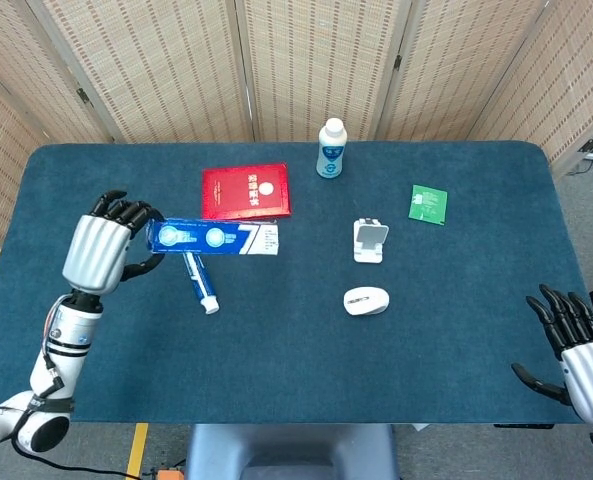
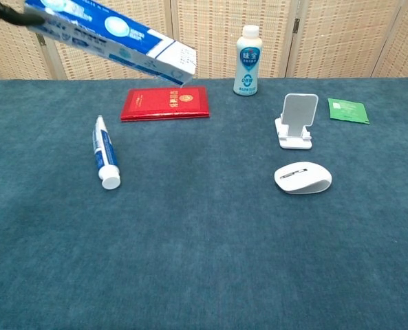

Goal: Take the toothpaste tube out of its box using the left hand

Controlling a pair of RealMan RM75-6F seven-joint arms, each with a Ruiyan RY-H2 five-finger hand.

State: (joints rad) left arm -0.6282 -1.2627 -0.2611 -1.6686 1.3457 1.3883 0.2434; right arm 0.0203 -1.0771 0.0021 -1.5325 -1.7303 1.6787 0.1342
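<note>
The blue and white toothpaste box (image 1: 213, 238) (image 2: 111, 42) is held in the air, nearly level, by my left hand (image 1: 104, 250), which grips its left end. Only dark fingertips (image 2: 7, 12) of that hand show in the chest view. The toothpaste tube (image 1: 200, 283) (image 2: 104, 154) lies flat on the blue table below the box, its white cap toward the front, outside the box. My right hand (image 1: 576, 350) hovers open at the table's front right corner, holding nothing.
A red booklet (image 1: 244, 192) lies behind the box. A white bottle (image 1: 330, 149) stands at the back centre. A white phone stand (image 1: 369, 241), a white mouse (image 1: 365, 301) and a green packet (image 1: 428, 204) sit to the right.
</note>
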